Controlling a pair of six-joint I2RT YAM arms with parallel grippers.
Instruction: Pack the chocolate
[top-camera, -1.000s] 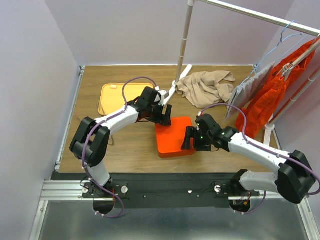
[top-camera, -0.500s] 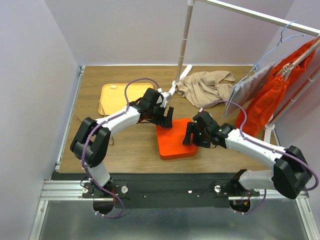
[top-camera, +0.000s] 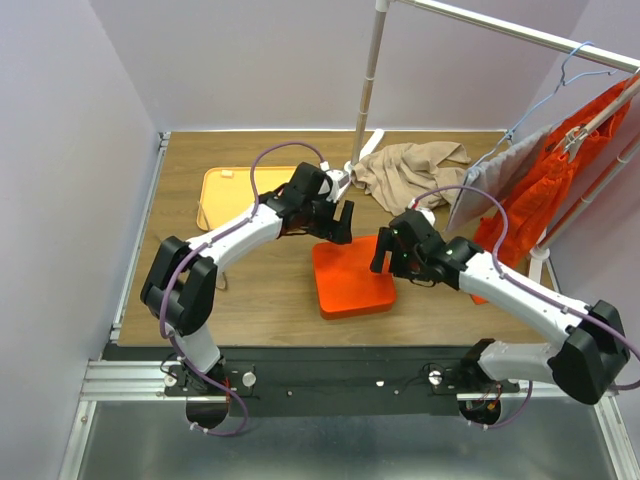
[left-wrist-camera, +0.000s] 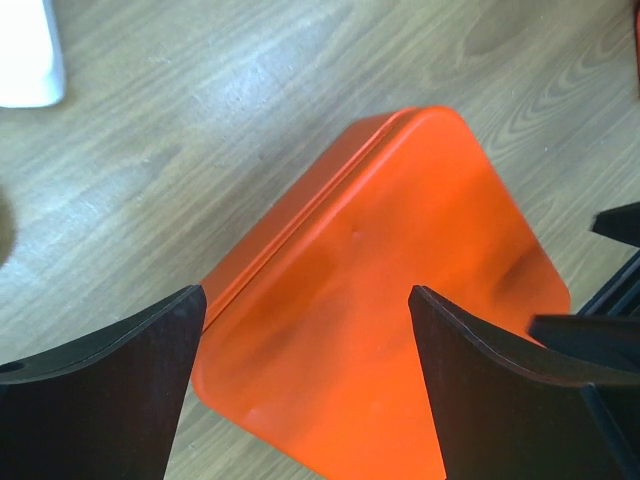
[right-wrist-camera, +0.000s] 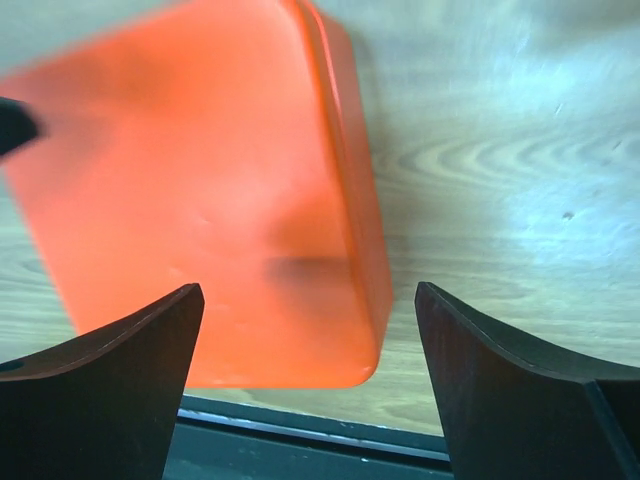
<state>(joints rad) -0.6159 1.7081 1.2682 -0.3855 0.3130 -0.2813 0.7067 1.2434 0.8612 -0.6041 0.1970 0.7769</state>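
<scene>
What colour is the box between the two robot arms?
Plain bright orange, no pattern. The box shows best in the left wrist view.

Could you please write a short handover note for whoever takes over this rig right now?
The left gripper: jaws open, empty, over the far edge of the orange box.
The right gripper: jaws open, empty, over the box's right edge.
The box sits mid-table, and its top is a smooth, closed surface. The flat orange tray lies far left, with one pale speck on it, too small to identify.
No chocolate shows in any view. Whether it is inside the box cannot be told.
Left to do: probably confirm the box's contents and check the speck.
</scene>
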